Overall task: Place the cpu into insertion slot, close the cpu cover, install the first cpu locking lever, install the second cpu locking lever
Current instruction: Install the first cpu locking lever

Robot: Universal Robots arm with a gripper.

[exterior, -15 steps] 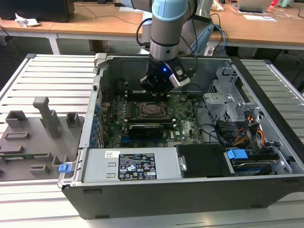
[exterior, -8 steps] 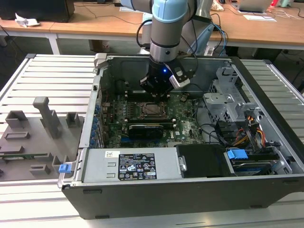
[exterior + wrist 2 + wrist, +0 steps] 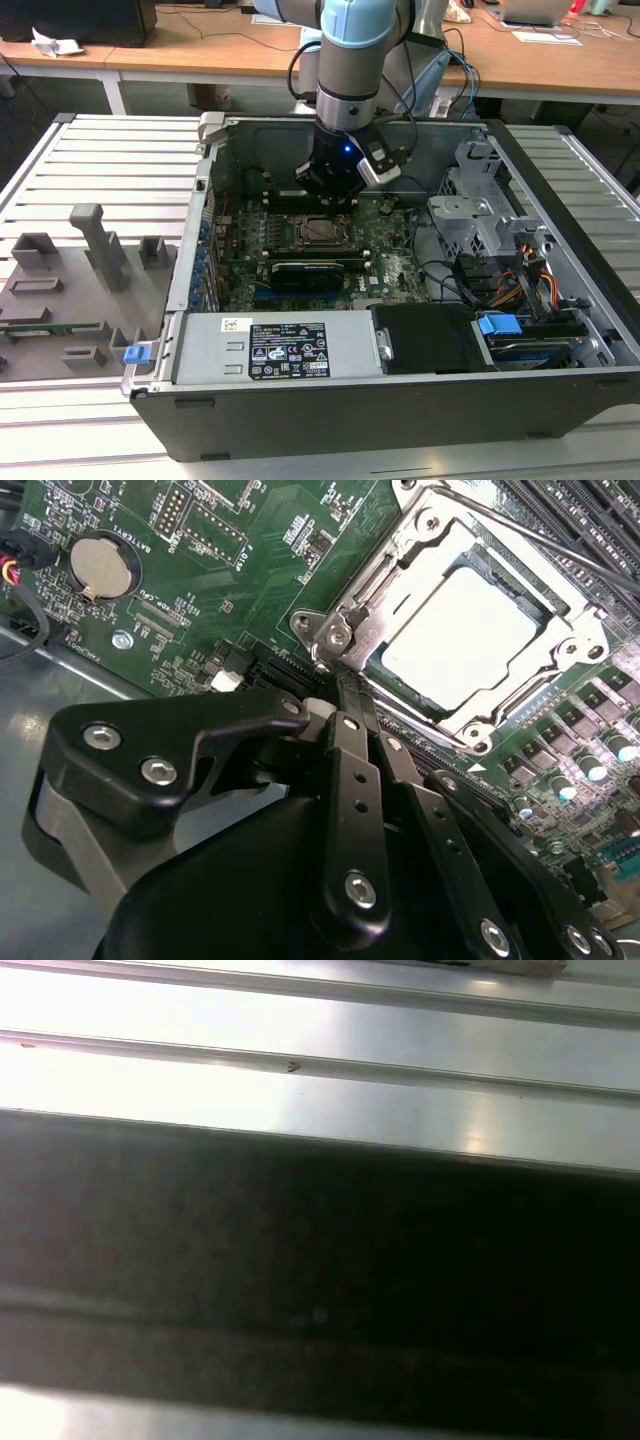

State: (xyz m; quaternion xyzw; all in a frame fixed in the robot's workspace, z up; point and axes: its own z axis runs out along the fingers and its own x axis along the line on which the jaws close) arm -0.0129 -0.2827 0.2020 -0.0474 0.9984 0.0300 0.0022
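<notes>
Cpu seated, cover down, hand at the socket's corner

We see the cpu (image 3: 455,640) lying in the insertion slot (image 3: 322,230) under the cpu cover (image 3: 345,620); our hand (image 3: 345,685), fingers pinched narrow and empty, should press the lever slowly and squarely.

Nothing legible anywhere but "BATTERY1" beside the coin cell. Black label (image 3: 288,350) crowded with tiny white print and marks, beside a small white sticker (image 3: 236,324), on the grey power supply (image 3: 205,355) in the exterior view. White silkscreen lettering across the green motherboard (image 3: 260,580) in the second wrist view, otherwise too fine to make out.
</notes>
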